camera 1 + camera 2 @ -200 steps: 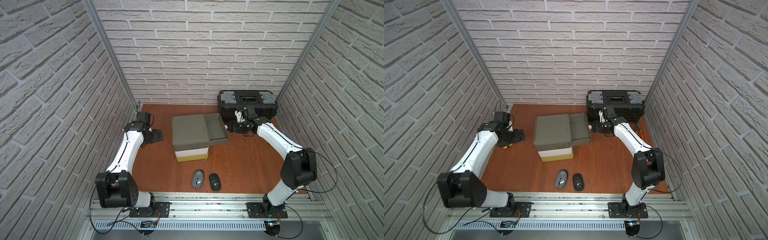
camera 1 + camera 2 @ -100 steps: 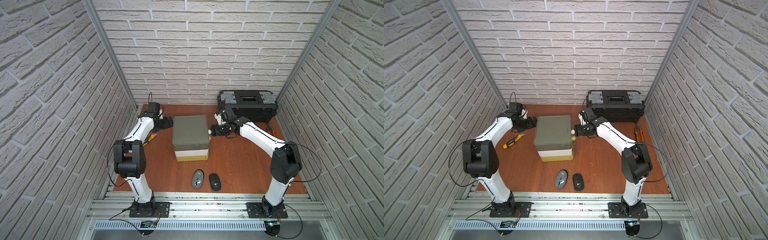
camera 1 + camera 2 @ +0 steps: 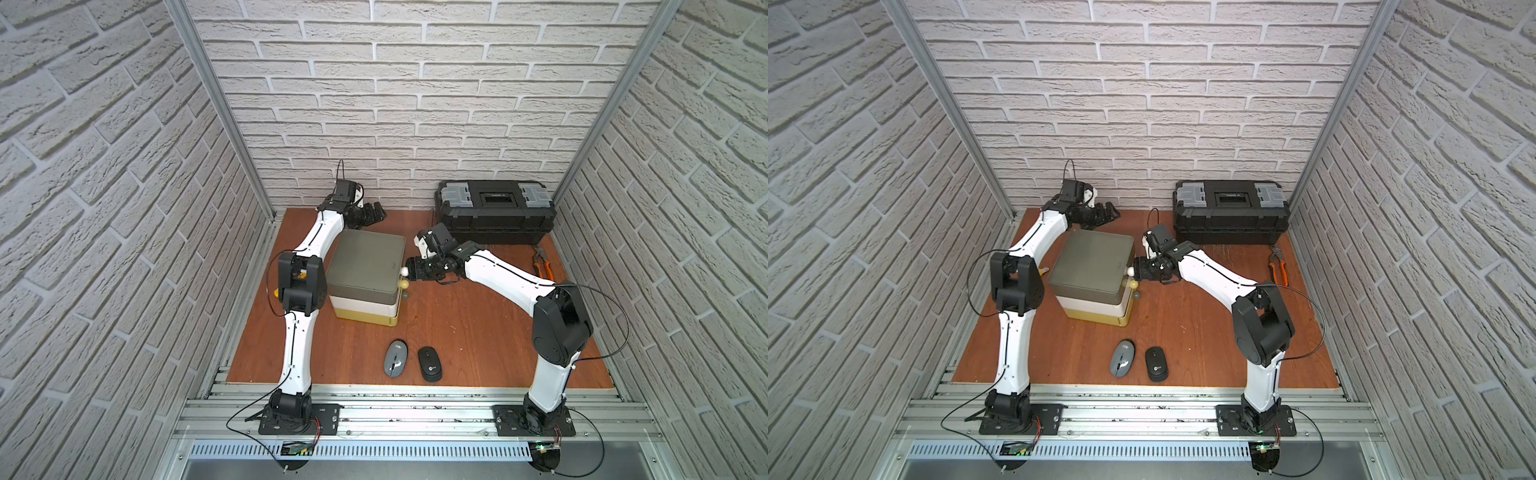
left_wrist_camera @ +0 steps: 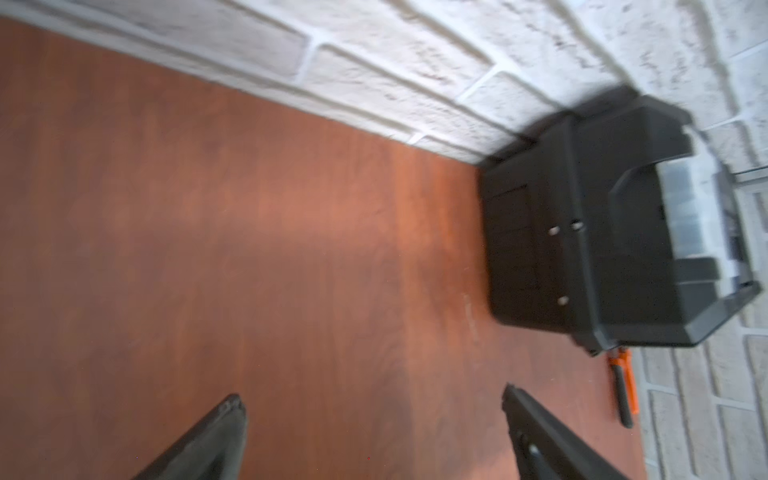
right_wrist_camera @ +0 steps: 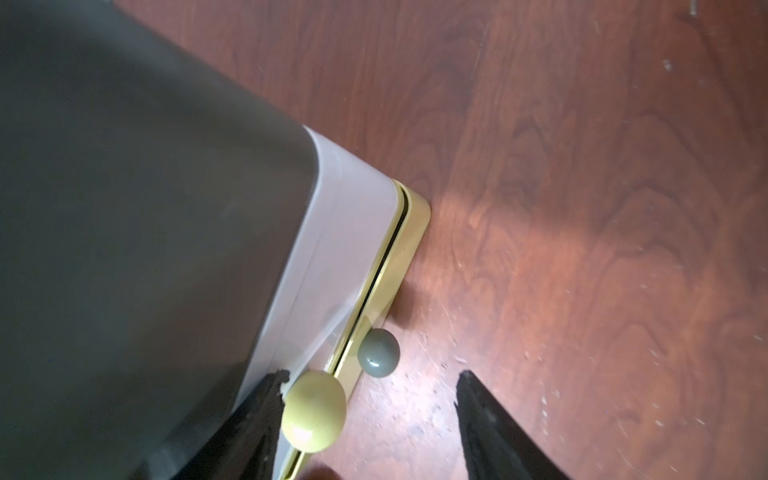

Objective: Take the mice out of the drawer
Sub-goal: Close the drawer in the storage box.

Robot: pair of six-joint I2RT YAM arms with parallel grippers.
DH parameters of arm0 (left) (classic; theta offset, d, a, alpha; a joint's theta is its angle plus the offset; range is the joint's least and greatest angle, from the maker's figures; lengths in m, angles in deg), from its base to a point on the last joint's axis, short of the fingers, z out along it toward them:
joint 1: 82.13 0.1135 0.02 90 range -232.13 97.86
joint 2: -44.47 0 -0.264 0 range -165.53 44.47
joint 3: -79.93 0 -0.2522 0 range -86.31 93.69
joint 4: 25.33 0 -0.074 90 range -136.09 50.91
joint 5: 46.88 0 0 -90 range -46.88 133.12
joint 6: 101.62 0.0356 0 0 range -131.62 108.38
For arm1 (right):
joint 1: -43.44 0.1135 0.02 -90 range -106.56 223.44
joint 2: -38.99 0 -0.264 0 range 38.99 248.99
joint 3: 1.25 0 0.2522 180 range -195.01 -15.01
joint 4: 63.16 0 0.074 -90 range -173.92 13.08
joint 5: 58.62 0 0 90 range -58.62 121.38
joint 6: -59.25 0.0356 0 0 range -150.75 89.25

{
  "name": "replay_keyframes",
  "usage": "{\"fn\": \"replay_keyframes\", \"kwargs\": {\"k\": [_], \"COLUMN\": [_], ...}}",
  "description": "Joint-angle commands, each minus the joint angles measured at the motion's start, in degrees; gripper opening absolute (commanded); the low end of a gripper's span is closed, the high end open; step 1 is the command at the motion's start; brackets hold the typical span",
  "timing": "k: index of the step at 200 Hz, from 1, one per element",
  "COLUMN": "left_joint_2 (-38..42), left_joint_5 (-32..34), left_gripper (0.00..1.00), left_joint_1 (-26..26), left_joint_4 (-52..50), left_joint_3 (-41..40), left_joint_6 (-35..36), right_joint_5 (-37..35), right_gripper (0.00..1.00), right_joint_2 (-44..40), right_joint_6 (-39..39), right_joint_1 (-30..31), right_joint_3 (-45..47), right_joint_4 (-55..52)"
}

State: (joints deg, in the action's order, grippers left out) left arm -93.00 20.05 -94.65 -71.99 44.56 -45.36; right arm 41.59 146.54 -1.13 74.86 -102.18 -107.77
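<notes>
2 mice (image 3: 395, 358) (tabletop (image 3: 469, 332)) far fr. R fingers (image 5: 498, 436)

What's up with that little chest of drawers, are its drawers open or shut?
Shut: in a top view all three fronts sit flush with the chest, knobs lined up at its edge.

The left arm (image 3: 297, 349) and right arm (image 3: 498, 274) have white links between bulky black joints, and thin black cables (image 3: 624, 322) loop alongside. Black base plates (image 3: 299, 419) carry small screws. The fingers (image 4: 208, 444) are black and tapered.
</notes>
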Motion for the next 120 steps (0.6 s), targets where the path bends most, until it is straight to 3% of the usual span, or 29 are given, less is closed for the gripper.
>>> {"fn": "replay_keyframes", "kwargs": {"k": [1,33,73,90,99,120], "left_joint_2": [-3.33,5.32,28.27,35.81,39.95,48.41], "left_joint_5": [0.00,6.27,14.82,15.79,15.34,13.61], "left_gripper": [0.98,0.98,0.98,0.98,0.98,0.98], "left_joint_1": [1.23,5.82,13.08,14.05,14.04,14.02], "left_joint_4": [0.18,3.61,8.03,4.50,3.83,4.35], "left_joint_3": [5.67,-1.75,-26.34,-33.61,-38.02,-48.92], "left_joint_6": [-2.58,-0.69,3.84,5.46,5.69,3.61], "right_joint_5": [0.28,-5.14,-3.56,3.55,10.83,29.36], "right_gripper": [0.68,0.69,0.70,0.70,0.69,0.68], "right_joint_2": [0.19,-4.65,-9.86,-10.42,-10.57,-8.95], "right_joint_6": [1.22,-1.89,-3.83,-4.43,-4.01,6.64], "right_joint_1": [0.53,-0.74,-4.49,-5.37,-6.10,-9.33], "right_joint_3": [-2.35,3.66,13.13,15.94,18.12,25.79], "right_joint_4": [5.22,3.84,6.26,10.06,14.79,36.17]}}
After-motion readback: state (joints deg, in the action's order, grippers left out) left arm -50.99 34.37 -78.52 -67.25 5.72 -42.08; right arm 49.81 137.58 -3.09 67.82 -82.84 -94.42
